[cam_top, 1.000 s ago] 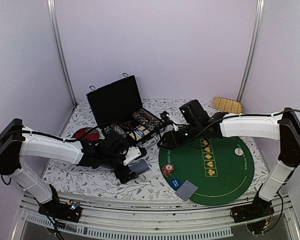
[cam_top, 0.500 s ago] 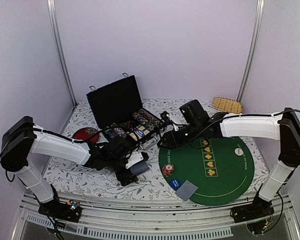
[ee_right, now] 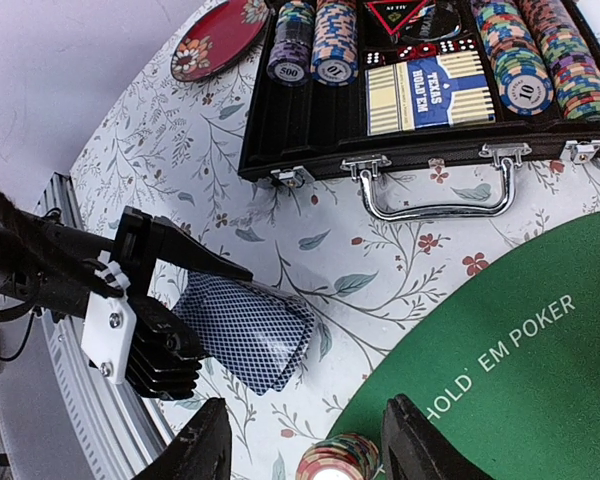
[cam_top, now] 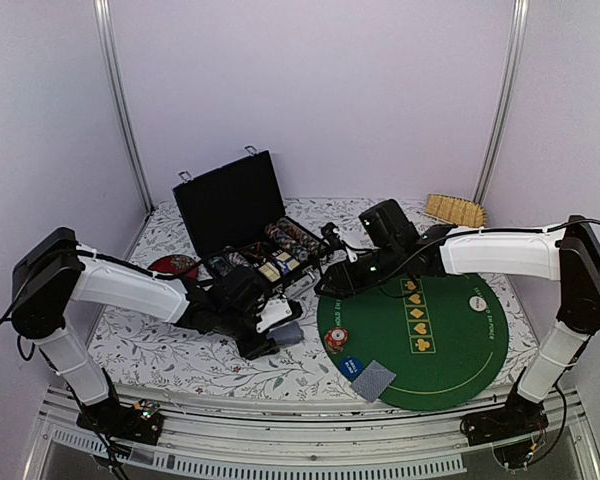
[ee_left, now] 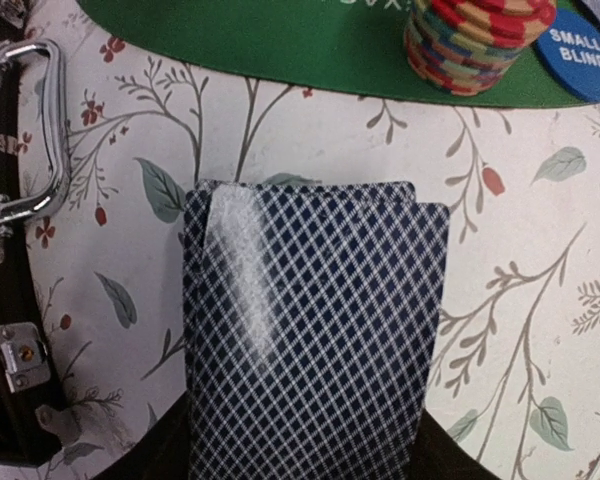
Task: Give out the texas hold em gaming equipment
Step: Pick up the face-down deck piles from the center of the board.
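A stack of blue-backed cards (ee_left: 315,300) sits slightly bowed between the jaws of my left gripper (cam_top: 280,335), low over the floral cloth just left of the green mat (cam_top: 450,345); the gripper is closing on them. The same cards (ee_right: 250,335) show in the right wrist view under one black finger (ee_right: 185,255). On the mat lie a striped chip stack (cam_top: 336,339), a blue small blind disc (cam_top: 351,365), another card pile (cam_top: 373,379) and a white disc (cam_top: 477,302). My right gripper (ee_right: 310,445) hovers open and empty above the mat's left edge.
The open black case (cam_top: 230,205) with chip rows and a card box stands behind the left gripper, its chrome handle (ee_left: 30,130) close by. A dark-red dish (cam_top: 170,266) lies left of it. A woven mat (cam_top: 455,209) lies at the back right.
My left gripper has come down a little and its jaws have narrowed onto the card stack. The right arm has stayed still.
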